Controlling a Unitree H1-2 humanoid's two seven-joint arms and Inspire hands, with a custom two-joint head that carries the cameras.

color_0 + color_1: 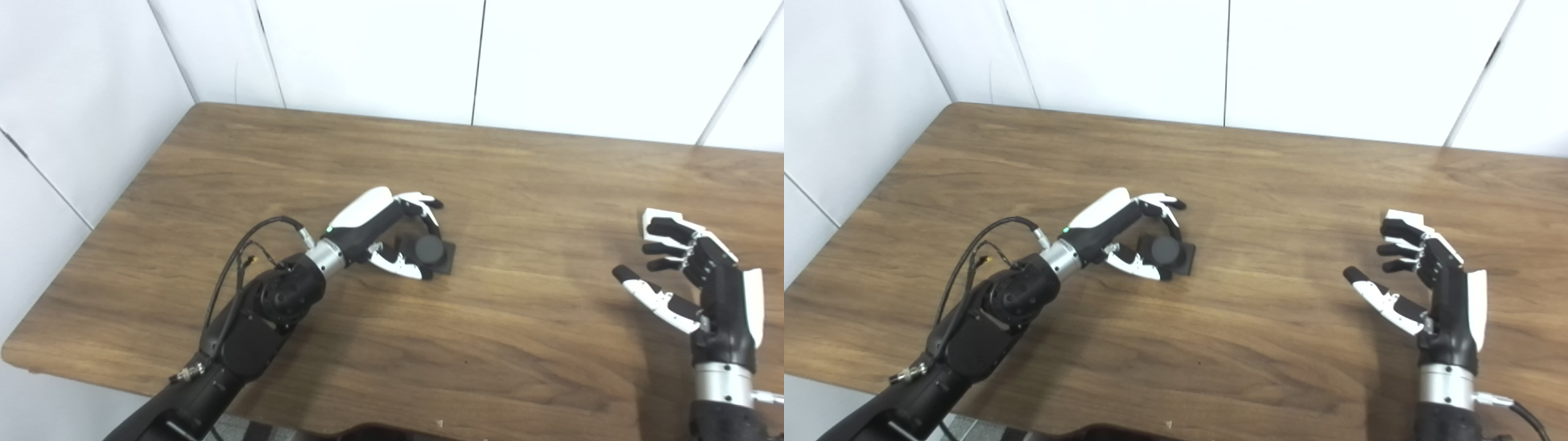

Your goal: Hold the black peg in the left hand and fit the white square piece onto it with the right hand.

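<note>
I was at the first step, on the brown table [490, 343]: getting hold of the black peg [429, 250]. My left hand [392, 229] curled around it, at nine o'clock from my right hand [692, 275]. Next I needed to squeeze and lift. My right hand was open, fingers near a white piece [658, 217] at twelve o'clock.

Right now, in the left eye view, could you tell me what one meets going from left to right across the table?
Left hand → black peg on its square base, the hand's fingers around it → bare wooden table → right hand, fingers apart.
</note>
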